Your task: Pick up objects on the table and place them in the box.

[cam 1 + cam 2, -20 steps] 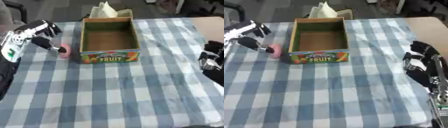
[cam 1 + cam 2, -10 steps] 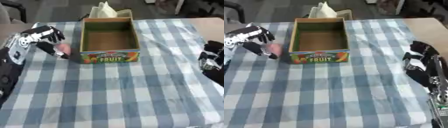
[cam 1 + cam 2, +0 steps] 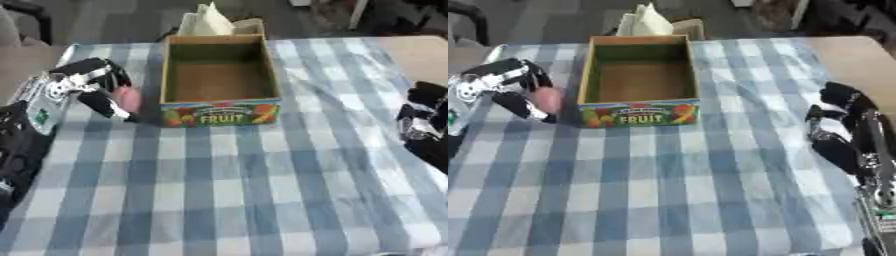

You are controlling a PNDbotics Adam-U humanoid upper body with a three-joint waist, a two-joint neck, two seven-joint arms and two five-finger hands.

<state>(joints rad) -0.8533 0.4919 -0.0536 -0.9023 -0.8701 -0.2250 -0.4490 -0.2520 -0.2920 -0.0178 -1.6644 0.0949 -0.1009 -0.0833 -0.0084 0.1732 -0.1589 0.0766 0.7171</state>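
Box [image 3: 220, 82] standing open-topped at the far middle of the checked tablecloth [image 3: 227, 180], printed fruit side toward the robot, inside apparently bare, ready to take things from above. Pink object [image 3: 129, 99] just left of the box's near corner, enclosed by the left hand [image 3: 87, 85]: fingers curled over the top, thumb down on the near side, so shut on it; whether lifted or resting on the cloth cannot tell. Probably the grasp step, with the lift and carry over the wall to come. Right hand [image 3: 837, 122] idle at the right edge, fingers relaxed, holding nothing. Pale folded thing [image 3: 208, 21] behind the box.
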